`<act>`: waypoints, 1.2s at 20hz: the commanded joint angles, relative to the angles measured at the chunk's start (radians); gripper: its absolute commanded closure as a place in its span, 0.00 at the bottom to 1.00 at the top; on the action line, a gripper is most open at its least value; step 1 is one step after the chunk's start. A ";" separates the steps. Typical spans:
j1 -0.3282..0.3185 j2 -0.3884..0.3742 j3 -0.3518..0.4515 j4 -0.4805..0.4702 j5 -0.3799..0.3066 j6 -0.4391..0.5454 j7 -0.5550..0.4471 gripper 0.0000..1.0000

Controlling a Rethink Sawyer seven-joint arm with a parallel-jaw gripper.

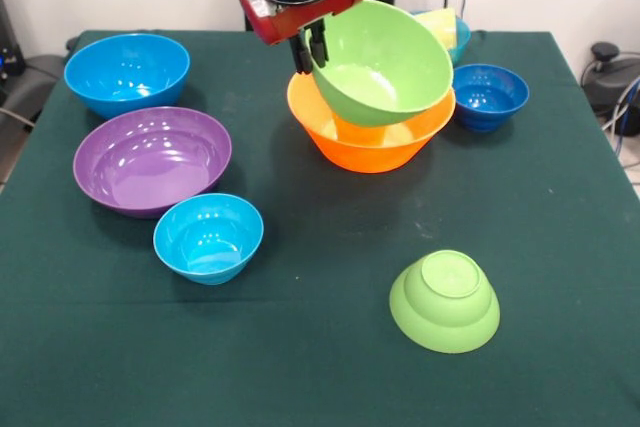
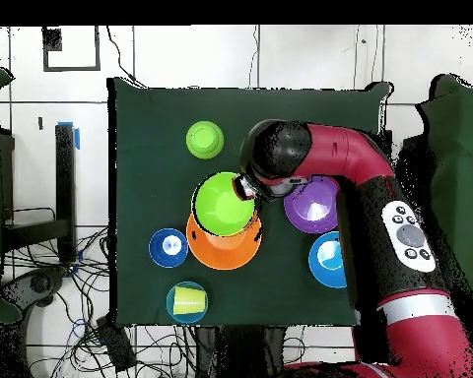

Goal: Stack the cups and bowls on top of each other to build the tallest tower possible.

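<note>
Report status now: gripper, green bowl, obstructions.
Gripper shut on large green bowl rim. Bowl tilted over large orange bowl. Nothing in the way.

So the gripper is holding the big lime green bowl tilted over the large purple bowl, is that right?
Not quite. The gripper does hold the large lime green bowl by its rim, tilted, but the bowl under it is the large orange bowl, not the purple one. The purple bowl sits apart and empty. The front view shows this plainly.
</note>
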 commanded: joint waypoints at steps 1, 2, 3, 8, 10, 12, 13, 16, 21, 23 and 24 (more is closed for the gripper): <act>-0.008 0.052 0.064 0.061 0.019 -0.070 -0.043 1.00; -0.008 0.052 0.065 0.060 0.019 -0.069 -0.042 1.00; -0.007 0.053 0.065 0.059 0.018 -0.069 -0.041 1.00; -0.010 0.056 0.070 0.062 0.024 -0.056 -0.040 1.00; -0.010 0.060 0.071 0.060 0.028 -0.045 -0.039 1.00; -0.009 0.063 0.070 0.058 0.034 -0.029 -0.038 1.00; -0.007 0.064 0.067 0.056 0.037 -0.013 -0.034 1.00; -0.007 0.065 0.064 0.054 0.040 0.004 -0.040 1.00; -0.004 0.074 0.064 0.044 0.046 0.015 -0.049 1.00; -0.004 0.075 0.066 0.043 0.048 0.021 -0.054 1.00; -0.003 0.076 0.065 0.041 0.047 0.026 -0.056 1.00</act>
